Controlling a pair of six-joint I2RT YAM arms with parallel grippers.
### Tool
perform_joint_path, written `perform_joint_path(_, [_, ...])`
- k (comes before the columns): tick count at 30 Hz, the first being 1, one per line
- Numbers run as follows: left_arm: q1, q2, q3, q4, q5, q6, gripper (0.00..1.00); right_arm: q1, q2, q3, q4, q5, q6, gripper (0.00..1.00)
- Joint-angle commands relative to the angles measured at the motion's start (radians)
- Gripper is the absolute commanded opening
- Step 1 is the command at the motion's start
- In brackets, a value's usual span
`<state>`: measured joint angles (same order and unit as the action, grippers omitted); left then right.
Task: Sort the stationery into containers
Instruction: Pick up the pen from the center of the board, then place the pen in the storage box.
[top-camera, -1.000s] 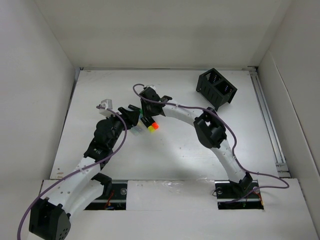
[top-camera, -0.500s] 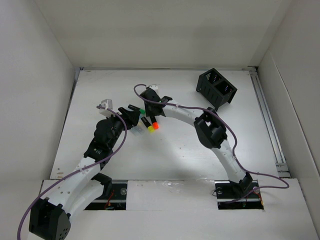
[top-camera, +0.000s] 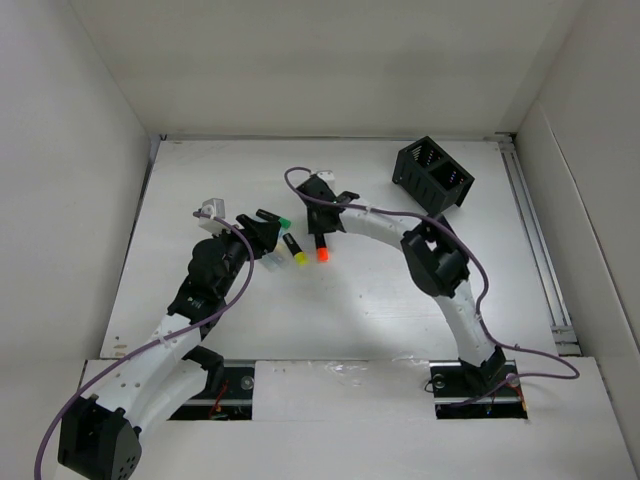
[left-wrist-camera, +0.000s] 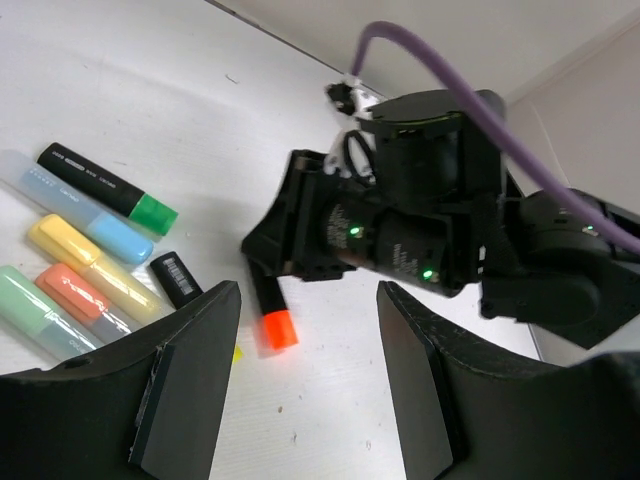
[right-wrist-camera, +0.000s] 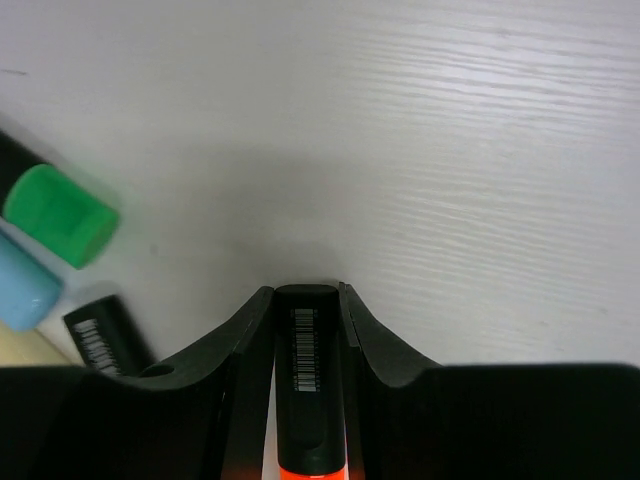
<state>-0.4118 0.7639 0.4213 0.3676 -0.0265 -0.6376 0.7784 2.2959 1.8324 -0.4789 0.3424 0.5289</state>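
Observation:
My right gripper is shut on a black highlighter with an orange cap, gripping its black body with the cap hanging out toward me; it also shows in the left wrist view. Several other highlighters lie in a cluster to its left: a green-capped black one, a pale blue one, a yellow one, an orange one and a pale green one. My left gripper is open and empty beside them. The black mesh organizer stands at the back right.
A short black marker with a yellow end lies between the cluster and the held marker. White walls enclose the table on three sides. A metal rail runs along the right edge.
My right gripper has moved right with the orange-capped marker, away from the yellow-ended one and the cluster. The left arm has not moved.

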Motion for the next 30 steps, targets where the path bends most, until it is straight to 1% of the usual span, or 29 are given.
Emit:
perform_joint_path(1, [-0.004, -0.005, 0.019, 0.048, 0.014, -0.007, 0.54, -0.070, -0.130, -0.042, 0.040, -0.017, 0.052, 0.08])
perform_joint_path(4, [-0.004, -0.005, 0.028, 0.039, 0.025, -0.007, 0.54, -0.145, -0.216, -0.053, 0.078, -0.046, 0.100, 0.08])
perform_joint_path(8, [-0.004, 0.008, 0.014, 0.068, 0.046, -0.007, 0.54, -0.254, -0.311, -0.053, 0.123, -0.019, 0.152, 0.08])
perform_joint_path(9, [-0.004, 0.024, 0.029, 0.068, 0.056, -0.007, 0.54, -0.301, -0.323, -0.042, 0.134, 0.033, 0.152, 0.08])
perform_joint_path(11, [-0.004, 0.037, 0.039, 0.056, 0.069, -0.007, 0.54, -0.352, -0.332, 0.004, 0.148, 0.088, 0.175, 0.08])
perform_joint_path(13, [-0.004, 0.047, 0.039, 0.068, 0.080, 0.003, 0.54, -0.427, -0.332, 0.065, 0.172, 0.197, 0.184, 0.08])
perform_joint_path(14, [-0.004, 0.048, 0.039, 0.068, 0.080, 0.003, 0.54, -0.448, -0.317, 0.083, 0.184, 0.243, 0.184, 0.08])
perform_joint_path(15, [-0.004, 0.057, 0.039, 0.068, 0.080, 0.003, 0.54, -0.491, -0.305, 0.103, 0.197, 0.327, 0.184, 0.08])
perform_joint_path(18, [-0.004, 0.057, 0.050, 0.059, 0.080, 0.013, 0.54, -0.544, -0.244, 0.177, 0.238, 0.423, 0.154, 0.08])
perform_joint_path(19, [-0.004, 0.066, 0.050, 0.068, 0.080, 0.013, 0.54, -0.556, -0.227, 0.195, 0.249, 0.476, 0.140, 0.08])
perform_joint_path(20, [-0.004, 0.066, 0.050, 0.068, 0.071, 0.013, 0.54, -0.577, -0.205, 0.240, 0.249, 0.495, 0.129, 0.08])
perform_joint_path(24, [-0.004, 0.101, 0.050, 0.068, 0.080, 0.013, 0.54, -0.599, -0.092, 0.326, 0.272, 0.586, 0.045, 0.08])
perform_joint_path(27, [-0.004, 0.123, 0.059, 0.082, 0.080, 0.013, 0.54, -0.599, -0.040, 0.355, 0.302, 0.621, 0.008, 0.08])
perform_joint_path(30, [-0.004, 0.135, 0.068, 0.070, 0.091, 0.013, 0.54, -0.599, -0.027, 0.341, 0.312, 0.632, -0.006, 0.08])
